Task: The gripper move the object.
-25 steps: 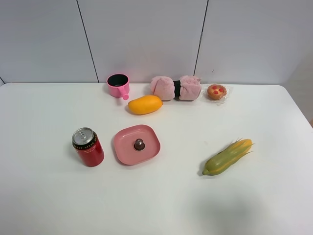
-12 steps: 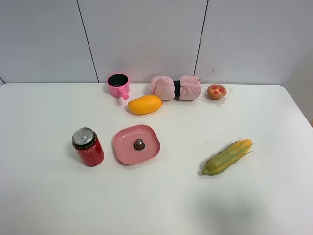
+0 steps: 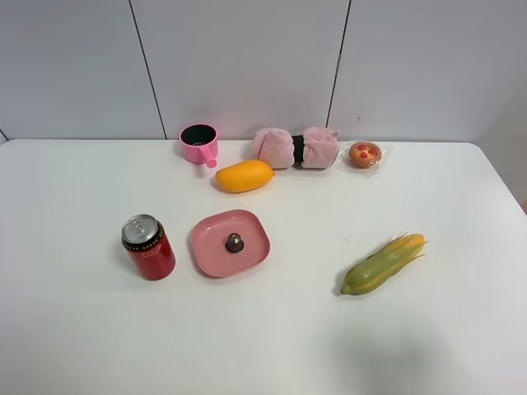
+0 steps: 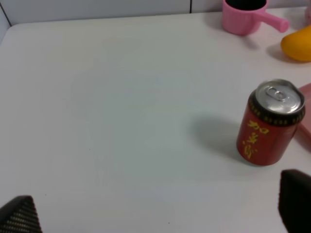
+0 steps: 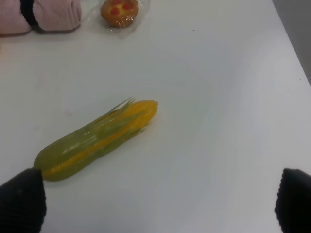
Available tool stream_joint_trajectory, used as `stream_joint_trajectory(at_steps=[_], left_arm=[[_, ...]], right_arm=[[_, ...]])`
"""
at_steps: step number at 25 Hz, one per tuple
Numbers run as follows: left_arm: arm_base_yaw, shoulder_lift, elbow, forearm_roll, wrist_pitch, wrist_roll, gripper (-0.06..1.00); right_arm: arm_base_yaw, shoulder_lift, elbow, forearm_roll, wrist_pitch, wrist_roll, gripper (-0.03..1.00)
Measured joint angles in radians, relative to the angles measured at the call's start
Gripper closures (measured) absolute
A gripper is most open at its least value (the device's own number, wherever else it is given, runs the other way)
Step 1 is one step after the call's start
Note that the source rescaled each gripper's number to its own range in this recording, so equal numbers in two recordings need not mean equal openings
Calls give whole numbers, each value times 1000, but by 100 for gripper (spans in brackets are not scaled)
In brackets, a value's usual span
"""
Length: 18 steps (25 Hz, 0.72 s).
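Observation:
The object, a tiny dark grey-brown knob, stands in the middle of a pink square plate at the table's centre left. It does not show in either wrist view. Neither arm shows in the exterior high view. In the left wrist view my left gripper is open, its two black fingertips far apart at the frame corners, near the red can. In the right wrist view my right gripper is open and empty, one black fingertip close to the corn.
A red can stands left of the plate. A corn cob lies at the right. Along the back wall are a pink cup, a yellow mango, a pink rolled towel and a red-dotted muffin.

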Motion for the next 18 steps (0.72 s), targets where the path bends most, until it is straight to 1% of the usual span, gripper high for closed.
stream_joint_trajectory(at_steps=[18], left_arm=[[0,0,0,0,0,0,-6]], right_arm=[[0,0,0,0,0,1,-2]])
